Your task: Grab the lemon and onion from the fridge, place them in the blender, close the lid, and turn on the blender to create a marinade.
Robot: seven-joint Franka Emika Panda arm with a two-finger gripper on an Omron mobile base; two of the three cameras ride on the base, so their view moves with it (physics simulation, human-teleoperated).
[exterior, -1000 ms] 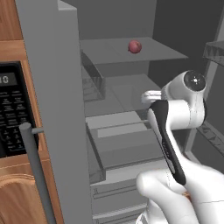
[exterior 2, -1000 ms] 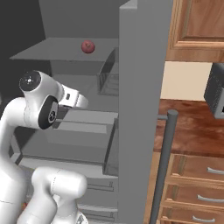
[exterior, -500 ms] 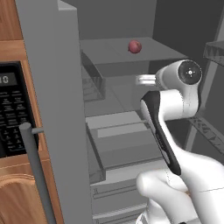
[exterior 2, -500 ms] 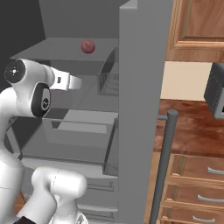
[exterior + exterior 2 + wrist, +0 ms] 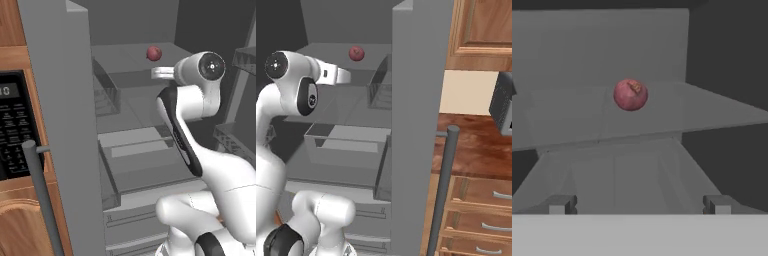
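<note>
The onion (image 5: 630, 94) sits alone on the top shelf (image 5: 712, 112) of the open fridge (image 5: 65, 125), back from the front edge. The gripper (image 5: 637, 204) is wide open with nothing in it.

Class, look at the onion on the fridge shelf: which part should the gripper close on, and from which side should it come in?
Grip the onion across its round middle, coming in level from the fridge's open front. It sits alone on the upper shelf, clear all around, and the open gripper already faces it, probably wide enough to straddle it.
</note>
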